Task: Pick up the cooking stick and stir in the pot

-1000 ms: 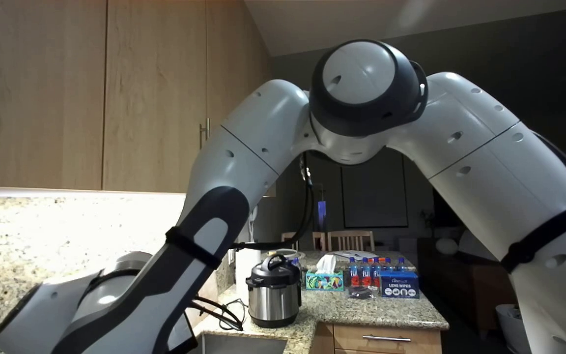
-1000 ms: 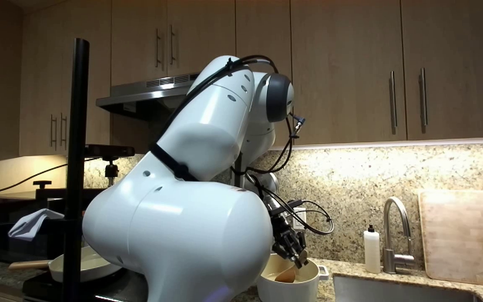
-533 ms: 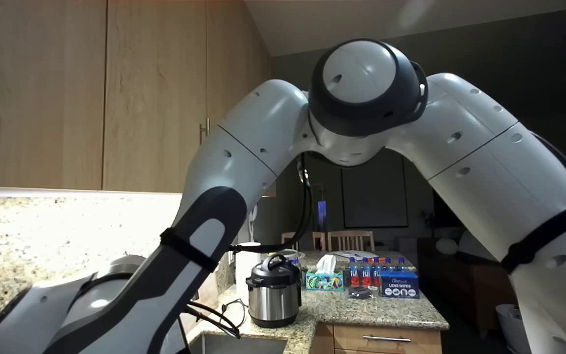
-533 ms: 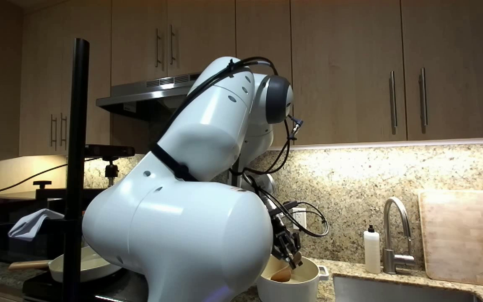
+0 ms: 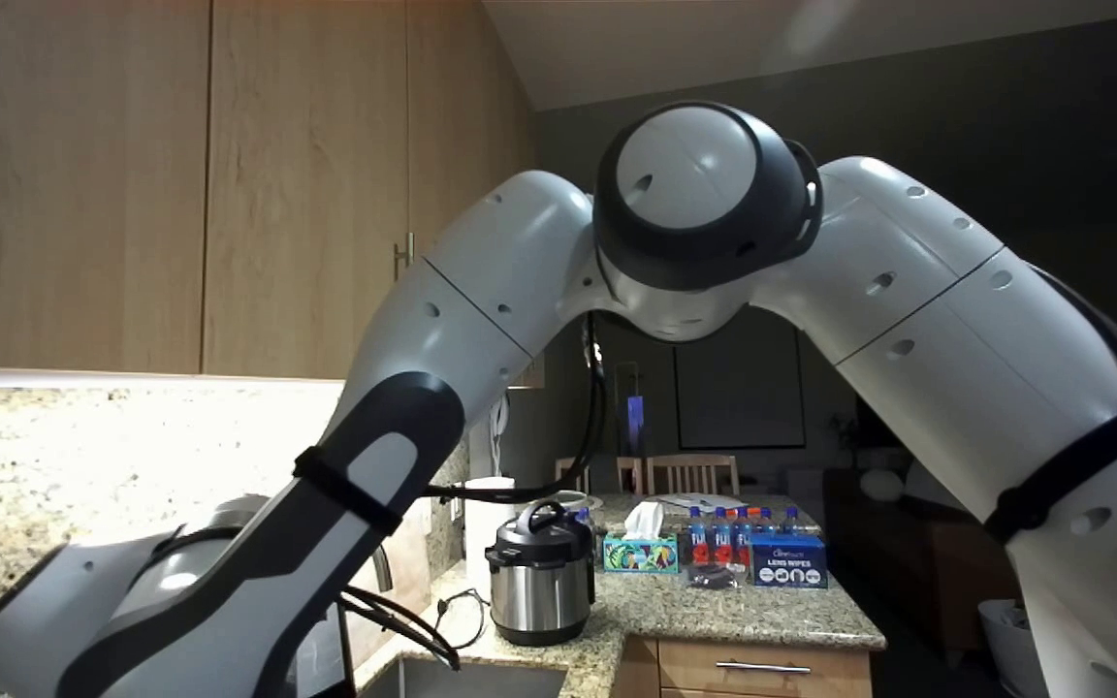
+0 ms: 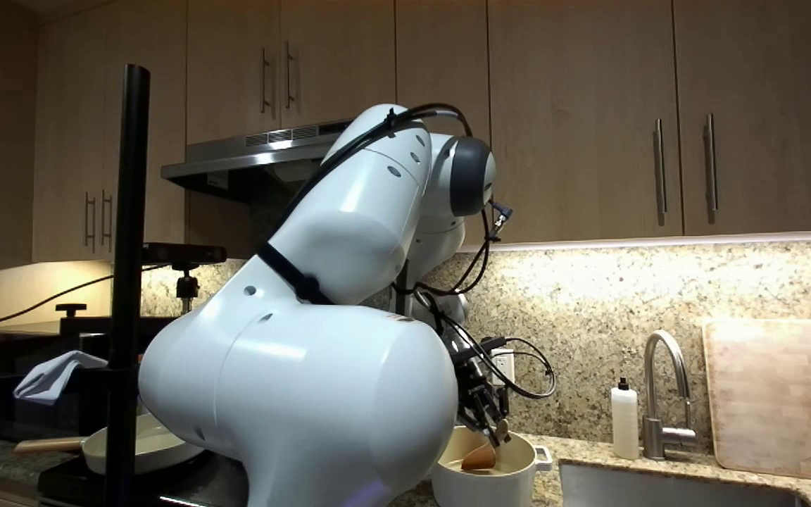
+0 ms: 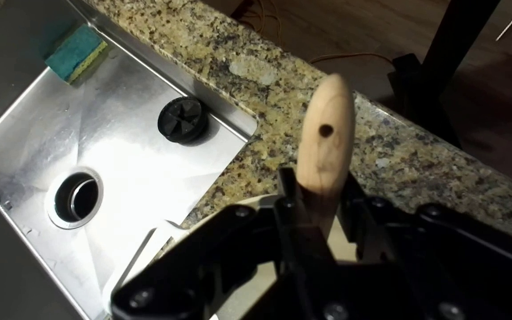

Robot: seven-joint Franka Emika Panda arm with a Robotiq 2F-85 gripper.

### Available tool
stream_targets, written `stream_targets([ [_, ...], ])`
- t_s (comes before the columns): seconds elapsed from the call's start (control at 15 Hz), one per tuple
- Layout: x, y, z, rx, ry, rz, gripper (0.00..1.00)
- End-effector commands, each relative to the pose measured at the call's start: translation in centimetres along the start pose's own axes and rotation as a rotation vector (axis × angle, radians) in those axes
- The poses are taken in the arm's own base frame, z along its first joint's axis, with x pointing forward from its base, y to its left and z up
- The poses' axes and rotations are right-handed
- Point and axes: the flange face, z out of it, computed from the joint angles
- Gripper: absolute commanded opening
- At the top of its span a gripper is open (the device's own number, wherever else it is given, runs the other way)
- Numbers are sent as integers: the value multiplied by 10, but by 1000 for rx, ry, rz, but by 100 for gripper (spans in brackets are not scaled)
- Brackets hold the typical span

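The cooking stick is a wooden spoon-like tool; its handle end [image 7: 326, 146] points up in the wrist view and its broad lower end [image 6: 479, 458] is inside the pot in an exterior view. My gripper [image 7: 320, 189] is shut around the handle, a finger on each side. In an exterior view the gripper [image 6: 495, 428] is over the pot's opening, with the stick tilted. The cream pot [image 6: 483, 491] stands on the counter beside the sink. In the wrist view the pot's rim [image 7: 256, 201] shows partly behind the fingers. The pot and gripper are out of view in an exterior view.
A steel sink [image 7: 127, 178] lies beside the pot, holding a sponge [image 7: 74, 54] and a black stopper [image 7: 182, 119]. A soap bottle [image 6: 624, 420] and faucet [image 6: 653, 422] stand behind it. A pan [image 6: 141, 451] sits left. A pressure cooker [image 5: 541, 586] stands on the counter.
The arm's elbow has lowered. The gripper and stick moved left in the pot, then slightly back right, with the stick staying held and its lower end inside the pot.
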Motion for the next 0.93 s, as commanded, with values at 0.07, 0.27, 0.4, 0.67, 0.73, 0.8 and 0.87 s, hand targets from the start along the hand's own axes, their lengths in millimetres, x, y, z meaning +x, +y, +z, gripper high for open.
stream_targets([
  [0.07, -14, 23, 7, 14, 8, 55, 9],
  [0.27, -23, 26, 15, 10, -14, 68, 9],
  [0.4, -26, 23, 19, 11, -26, 65, 9],
  [0.67, -26, 12, 19, 17, -27, 73, 9],
  [0.73, -27, 9, 18, 24, -21, 77, 9],
  [0.8, -27, 5, 16, 24, -21, 89, 9],
  [0.87, -26, 1, 13, 23, -16, 94, 9],
])
